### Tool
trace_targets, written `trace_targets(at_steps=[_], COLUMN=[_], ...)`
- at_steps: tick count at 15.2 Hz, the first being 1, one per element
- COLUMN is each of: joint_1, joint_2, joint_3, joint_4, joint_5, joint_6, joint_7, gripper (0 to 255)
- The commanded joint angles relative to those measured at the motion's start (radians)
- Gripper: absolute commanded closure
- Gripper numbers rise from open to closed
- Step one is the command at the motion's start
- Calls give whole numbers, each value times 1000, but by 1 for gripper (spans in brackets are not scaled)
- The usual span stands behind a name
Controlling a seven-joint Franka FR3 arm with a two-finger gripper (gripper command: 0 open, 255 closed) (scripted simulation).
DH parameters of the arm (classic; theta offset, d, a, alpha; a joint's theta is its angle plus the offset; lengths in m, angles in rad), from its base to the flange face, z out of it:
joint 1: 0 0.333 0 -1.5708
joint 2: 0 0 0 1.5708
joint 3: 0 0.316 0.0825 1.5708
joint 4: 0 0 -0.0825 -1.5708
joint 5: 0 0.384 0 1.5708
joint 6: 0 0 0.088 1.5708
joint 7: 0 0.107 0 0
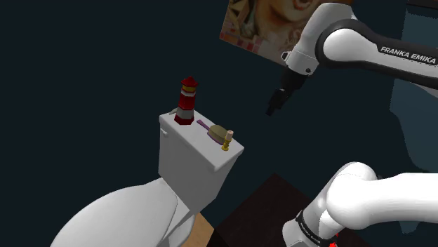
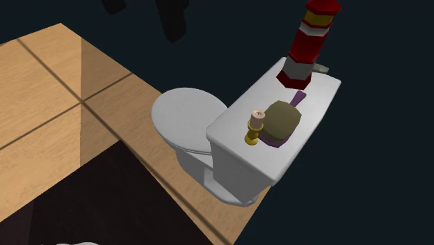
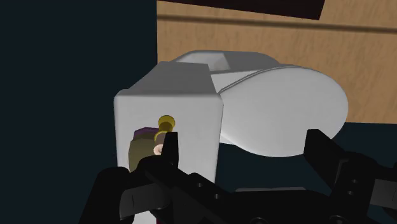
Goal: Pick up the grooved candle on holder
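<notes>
Gripper (image 1: 271, 109) hangs in open air, clear of everything. Fingers (image 3: 170, 147) are spread wide with nothing between them.

Candle (image 2: 257, 115) is pale and short, upright on a gold holder (image 2: 252, 136). In the second exterior view it stands at the 7 o'clock end of the tank lid (image 2: 236, 118), close to the edge. In the shoulder view it lies at about 8 o'clock from the gripper, well apart. Grooves are too small to make out.

Neighbours: an olive pad (image 2: 282, 118) with a purple handle (image 2: 299, 99) sits at the candle's 2 o'clock. Whether it touches the candle or lies just beside it, I cannot tell. A red-and-white lighthouse figure (image 2: 308, 45) stands further along the lid at 1 o'clock.

Risks, as I judge them:
- In the wrist view the candle sits next to one finger, not on the midline. A descent from this line would likely land that finger on top of it, tipping it.
- The candle is near the lid's edge. A sideways nudge could send it over to the wooden floor (image 2: 49, 83).
- The pad crowds one side. A finger dropping there may catch the pad and drag it into the holder.
- Narrow candle, wider base: a grasp high on the candle may lift it out of the holder, if the two are separate.
</notes>
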Motion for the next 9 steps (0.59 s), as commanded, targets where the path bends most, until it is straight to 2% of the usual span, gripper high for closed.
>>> trace_targets(at_steps=[1, 9], joint_1=[0, -23], joint_2=[0, 225], joint_3=[0, -16], joint_4=[0, -57], joint_5=[0, -23], joint_6=[0, 250], joint_7=[0, 6], gripper=[0, 0])
